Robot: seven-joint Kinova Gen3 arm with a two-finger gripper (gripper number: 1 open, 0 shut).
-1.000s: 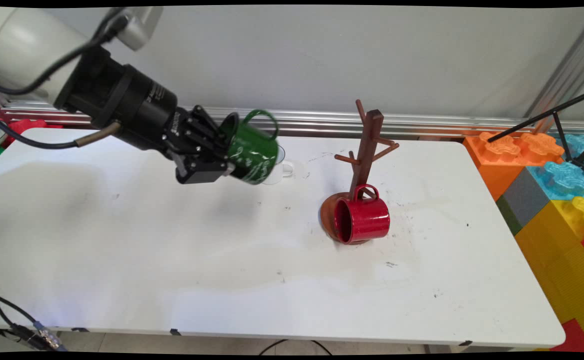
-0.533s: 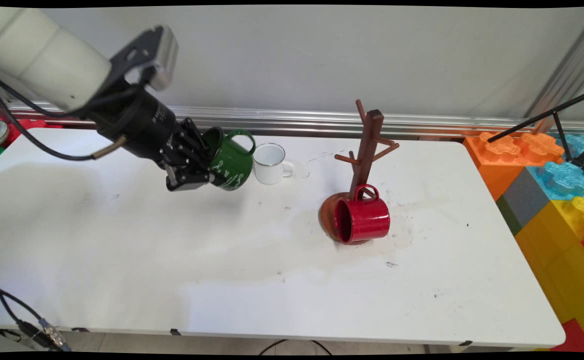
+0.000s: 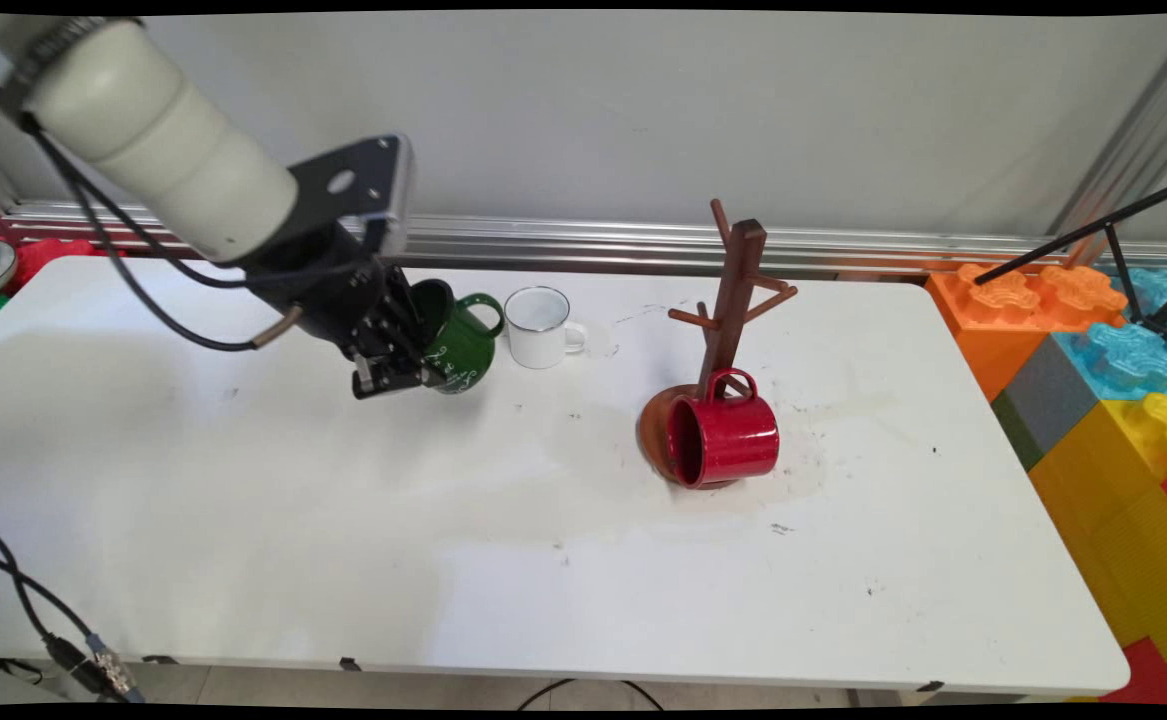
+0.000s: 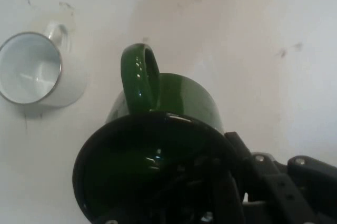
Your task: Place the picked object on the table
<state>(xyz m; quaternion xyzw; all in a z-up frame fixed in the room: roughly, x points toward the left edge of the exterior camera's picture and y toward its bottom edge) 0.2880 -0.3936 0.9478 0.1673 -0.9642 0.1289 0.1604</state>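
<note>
**Green mug gripped at the rim, low by the white mug**

Fingers point(image 3: 413, 368) closed on the rim wall of the green mug point(image 3: 458, 345), one inside the mouth and one outside, as we read the hand view; gripper point(image 3: 405, 366) has it tilted, handle up, low over the table point(image 3: 243, 480); we cannot tell if its base touches. White mug point(image 3: 537, 327) stands upright just beside it, apart. Wooden mug tree point(image 3: 733, 300) stands well to the right, red mug point(image 3: 725, 440) hanging by its handle from a low branch. We judge the risks: a thin rim grip may let the mug swivel or slip; any drift rightward could knock the white mug.
</note>
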